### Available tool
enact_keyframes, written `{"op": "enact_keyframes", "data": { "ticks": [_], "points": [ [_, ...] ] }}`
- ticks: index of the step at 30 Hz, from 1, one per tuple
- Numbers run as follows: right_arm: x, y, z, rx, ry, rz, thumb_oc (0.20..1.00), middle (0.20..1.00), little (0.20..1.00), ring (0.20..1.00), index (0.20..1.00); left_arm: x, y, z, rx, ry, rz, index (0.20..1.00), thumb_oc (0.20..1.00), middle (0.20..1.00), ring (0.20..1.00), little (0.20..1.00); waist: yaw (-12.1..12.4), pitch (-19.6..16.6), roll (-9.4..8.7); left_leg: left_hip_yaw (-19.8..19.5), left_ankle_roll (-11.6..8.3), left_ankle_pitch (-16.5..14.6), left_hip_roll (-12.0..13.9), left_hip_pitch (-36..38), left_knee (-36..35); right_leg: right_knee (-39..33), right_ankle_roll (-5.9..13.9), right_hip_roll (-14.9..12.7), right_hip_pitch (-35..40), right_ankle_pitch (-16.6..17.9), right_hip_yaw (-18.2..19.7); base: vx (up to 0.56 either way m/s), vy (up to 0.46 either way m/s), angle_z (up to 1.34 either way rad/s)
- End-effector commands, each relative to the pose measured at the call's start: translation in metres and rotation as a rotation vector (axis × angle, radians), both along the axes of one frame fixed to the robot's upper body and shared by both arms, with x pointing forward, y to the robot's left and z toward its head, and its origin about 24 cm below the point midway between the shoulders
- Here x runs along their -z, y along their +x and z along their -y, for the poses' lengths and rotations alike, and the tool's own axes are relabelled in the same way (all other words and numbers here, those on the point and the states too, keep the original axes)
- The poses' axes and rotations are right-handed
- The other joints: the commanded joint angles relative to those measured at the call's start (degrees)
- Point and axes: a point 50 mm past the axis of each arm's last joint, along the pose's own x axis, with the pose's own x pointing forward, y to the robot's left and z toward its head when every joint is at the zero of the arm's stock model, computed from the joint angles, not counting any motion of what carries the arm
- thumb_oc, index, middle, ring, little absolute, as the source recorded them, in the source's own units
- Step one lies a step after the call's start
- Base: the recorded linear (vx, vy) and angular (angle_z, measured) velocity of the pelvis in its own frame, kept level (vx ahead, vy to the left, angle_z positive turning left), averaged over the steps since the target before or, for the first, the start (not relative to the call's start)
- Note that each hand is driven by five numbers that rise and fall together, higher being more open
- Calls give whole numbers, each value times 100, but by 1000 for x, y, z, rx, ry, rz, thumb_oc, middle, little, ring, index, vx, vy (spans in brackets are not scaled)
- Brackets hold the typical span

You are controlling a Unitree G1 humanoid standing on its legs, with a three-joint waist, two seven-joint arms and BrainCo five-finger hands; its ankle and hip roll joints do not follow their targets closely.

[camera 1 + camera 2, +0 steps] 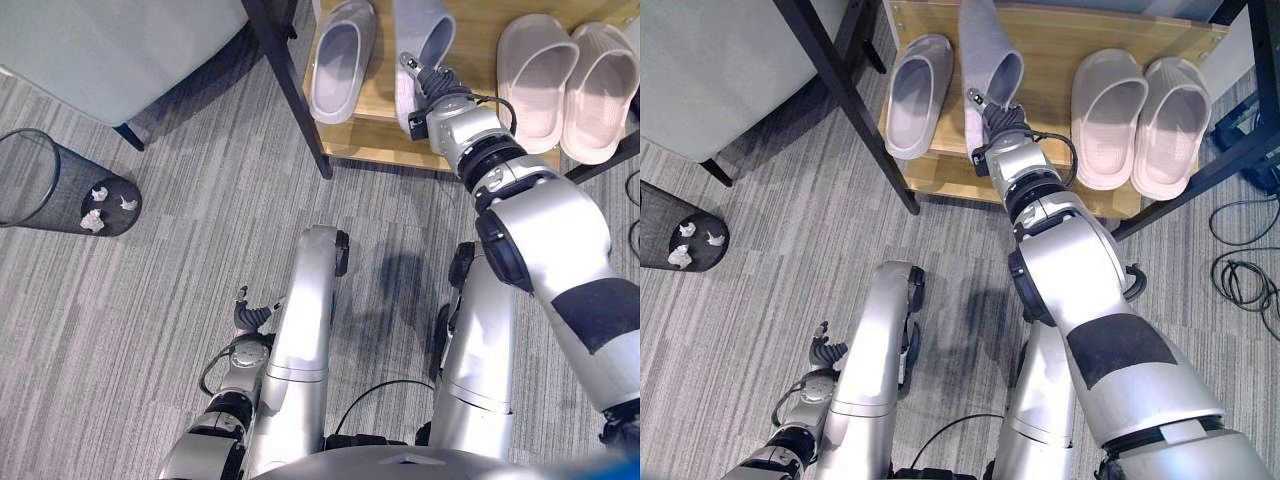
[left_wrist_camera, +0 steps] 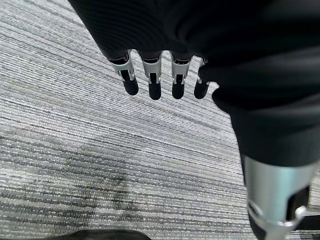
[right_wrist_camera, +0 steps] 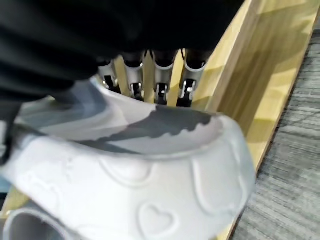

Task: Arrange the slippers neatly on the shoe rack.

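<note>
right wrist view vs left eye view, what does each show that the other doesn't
Right wrist view alone: the embossed heart pattern on the grey slipper in the right hand, fingers behind its rim, thumb partly visible. Left eye view alone: the second grey slipper, the pink pair, the mesh bin with crumpled paper, and the left hand low over the carpet. Both: the held slipper over the wooden shoe rack.

Counts: 2 grey slippers (image 1: 919, 92) (image 1: 990, 70) upper centre, 2 pink slippers (image 1: 1105, 115) (image 1: 1172, 122) upper right, 1 shoe rack (image 1: 1060, 30), 1 mesh bin (image 1: 60, 185) at left, 3 paper wads (image 1: 100, 208) inside.
</note>
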Motion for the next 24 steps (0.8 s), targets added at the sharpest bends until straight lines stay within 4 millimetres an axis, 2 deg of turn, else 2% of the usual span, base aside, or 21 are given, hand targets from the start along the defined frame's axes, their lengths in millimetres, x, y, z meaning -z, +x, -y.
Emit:
{"op": "enact_keyframes", "data": {
  "ticks": [1, 2, 6, 9, 12, 13, 14, 17, 20, 24],
  "points": [
    [-52, -6, -2, 59, -152, 100, 200, 200, 200, 200, 200, -4, 1, 8, 27, 9, 58, 1000, 1000, 1000, 1000, 1000, 114, -112, -95, -464, 102, -172, -102, -125, 794, -67, -450, 120, 334, 1020, 698, 25, 32, 0],
    [-52, -7, -1, 84, -227, 87, 200, 200, 200, 200, 200, -4, 2, 10, 27, 1, 62, 1000, 1000, 1000, 1000, 1000, 99, -106, -85, -455, 112, -180, -101, -125, 822, -50, -442, 121, 330, 1030, 711, 23, 48, -1],
    [-50, -9, 5, 149, -329, 60, 200, 200, 200, 200, 200, -1, 1, 16, 35, -2, 52, 1000, 1000, 1000, 1000, 1000, 68, -98, -50, -446, 134, -209, -108, -125, 896, 1, -438, 133, 347, 1044, 763, 9, 32, 0],
    [-42, -9, 9, 148, -318, 18, 200, 200, 200, 200, 200, 5, -1, 25, 60, -11, 24, 1000, 1000, 1000, 1000, 1000, 52, -114, -2, -442, 168, -204, -116, -125, 884, -7, -434, 93, 390, 1050, 790, -5, 34, 0],
    [-30, -7, 10, 149, -231, -2, 200, 200, 200, 200, 200, 6, 0, 30, 89, -10, 21, 1000, 1000, 1000, 1000, 1000, 92, -109, 48, -440, 173, -177, -139, -125, 846, -18, -466, 69, 426, 1091, 803, 0, 0, 0],
    [-28, -7, 12, 155, -211, -2, 636, 636, 636, 636, 636, 7, -1, 30, 93, -6, 14, 1000, 1000, 1000, 1000, 1000, 105, -109, 61, -442, 172, -175, -142, -125, 847, -6, -468, 74, 427, 1089, 806, 0, 0, 0],
    [-24, -6, 10, 134, -99, 2, 1000, 1000, 1000, 1000, 1000, 11, -6, 28, 110, 11, -20, 1000, 1000, 1000, 1000, 1000, 134, -115, 91, -445, 178, -168, -150, -125, 867, 22, -477, 79, 426, 1095, 816, 0, 0, 0],
    [-22, -5, 4, 104, -2, 13, 1000, 1000, 1000, 1000, 1000, 19, -11, 27, 146, 70, -96, 1000, 1000, 1000, 1000, 1000, 142, -121, 108, -444, 192, -154, -154, -125, 864, 30, -472, 73, 442, 1117, 841, 0, 0, 0],
    [-27, -4, -2, 80, 86, 62, 1000, 1000, 1000, 1000, 1000, 19, -9, 41, 335, 209, -138, 1000, 1000, 1000, 1000, 1000, 135, -84, 158, -444, 228, -153, -173, -125, 872, 25, -468, 65, 463, 1138, 875, -25, 21, 0],
    [-38, -5, -24, 9, 208, 115, 1000, 1000, 1000, 1000, 1000, 19, -6, 47, 402, 283, -144, 1000, 1000, 1000, 1000, 1000, 86, -67, 113, -445, 199, -157, -172, -125, 879, 6, -463, 86, 508, 1154, 854, -19, 6, 0]
  ]
}}
